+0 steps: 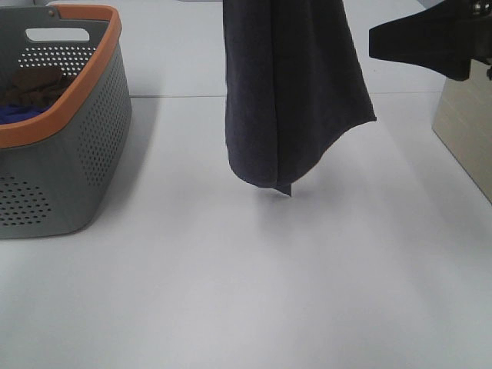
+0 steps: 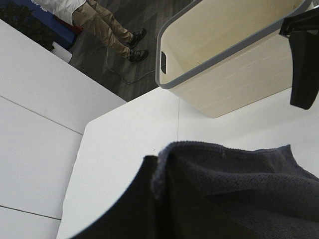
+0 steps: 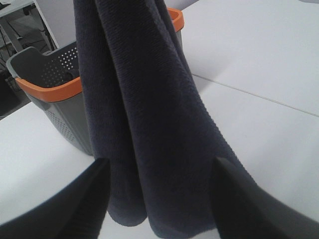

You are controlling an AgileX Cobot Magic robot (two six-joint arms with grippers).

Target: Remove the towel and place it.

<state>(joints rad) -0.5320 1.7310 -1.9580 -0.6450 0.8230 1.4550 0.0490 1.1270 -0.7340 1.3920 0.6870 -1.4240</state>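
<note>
The dark navy towel (image 1: 288, 92) hangs in folds above the middle of the white table (image 1: 231, 284), its lowest corner just above the surface. Its top runs out of the exterior view. In the left wrist view the towel (image 2: 234, 189) bunches right at my left gripper (image 2: 154, 199), which is shut on it. My right gripper (image 1: 419, 42) is a black shape just right of the towel's upper part. In the right wrist view its two fingers (image 3: 75, 199) stand apart, open, with the towel (image 3: 144, 124) hanging just beyond them.
A grey basket with an orange rim (image 1: 69, 115) stands at the left, holding a brown cloth (image 1: 34, 84) and a bright blue cloth (image 1: 19, 114). A beige basket (image 2: 224, 64) stands at the table's right edge (image 1: 461, 131). A person's legs (image 2: 104, 25) are beyond the table.
</note>
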